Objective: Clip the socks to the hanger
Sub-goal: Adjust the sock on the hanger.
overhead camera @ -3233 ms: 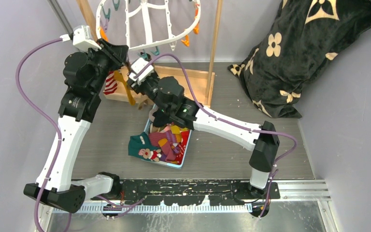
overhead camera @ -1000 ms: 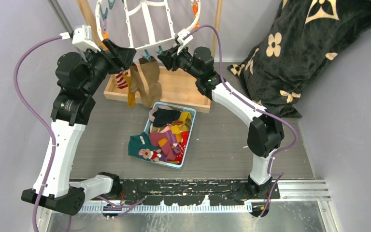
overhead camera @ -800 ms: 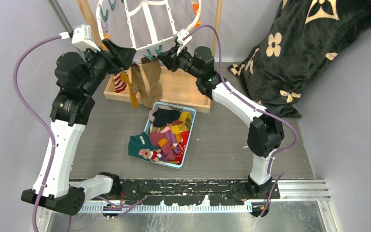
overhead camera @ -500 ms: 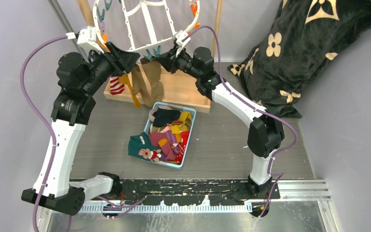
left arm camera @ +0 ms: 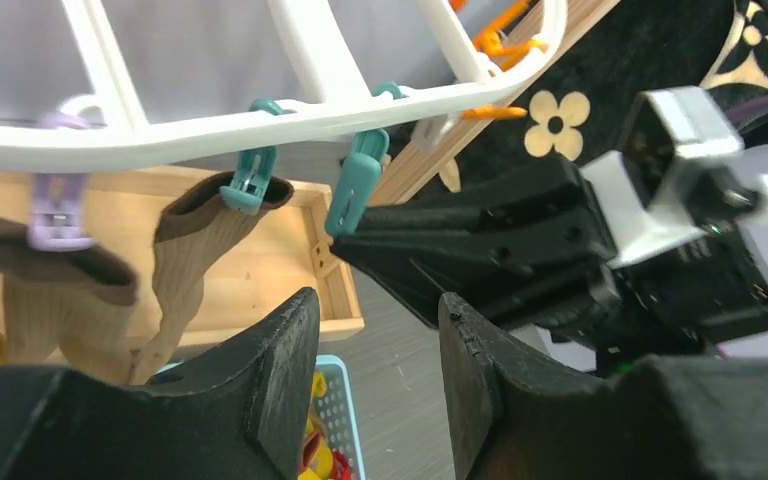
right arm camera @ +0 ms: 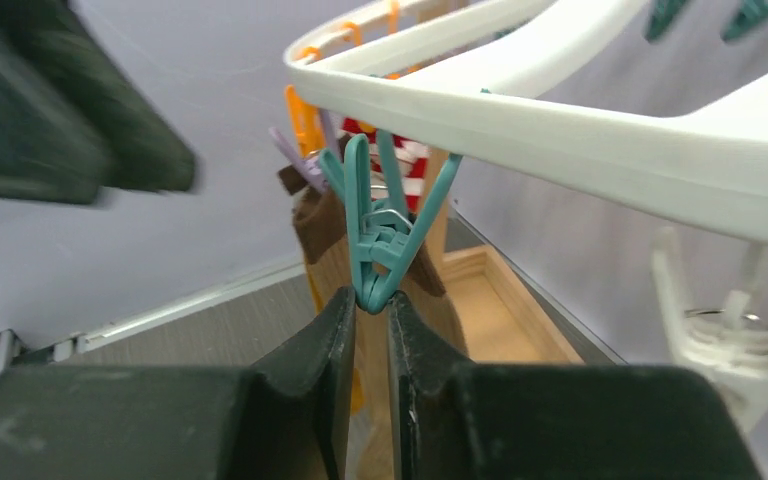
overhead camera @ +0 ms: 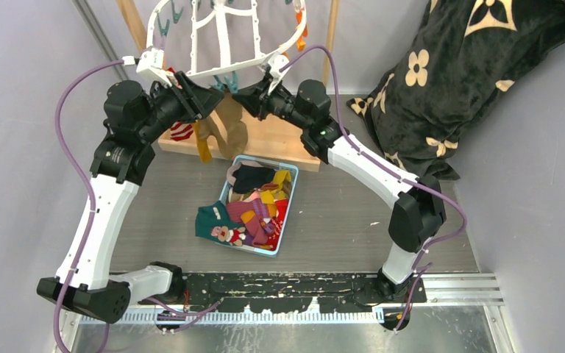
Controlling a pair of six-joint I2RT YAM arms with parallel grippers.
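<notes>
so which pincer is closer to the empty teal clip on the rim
Right. The right pincer sits just beneath the empty teal clip, its tips closed on the clip's end. The left pincer is higher and further off.

Glossy white plastic hanger (overhead camera: pixel 228 44), ribbed cloth socks (overhead camera: pixel 224 129)

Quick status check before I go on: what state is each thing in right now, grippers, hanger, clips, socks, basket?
Left gripper: open, empty, below the rim.
Right gripper: nearly closed, pinching the lower end of a teal clip.
Hanger: hanging, tilted.
Two tan-brown socks: clipped, dangling.
Red-white striped sock: hanging from the rim.
Neighbouring teal clip: empty.
Blue basket: full of loose socks.
Teal sock: draped over the basket edge.
</notes>
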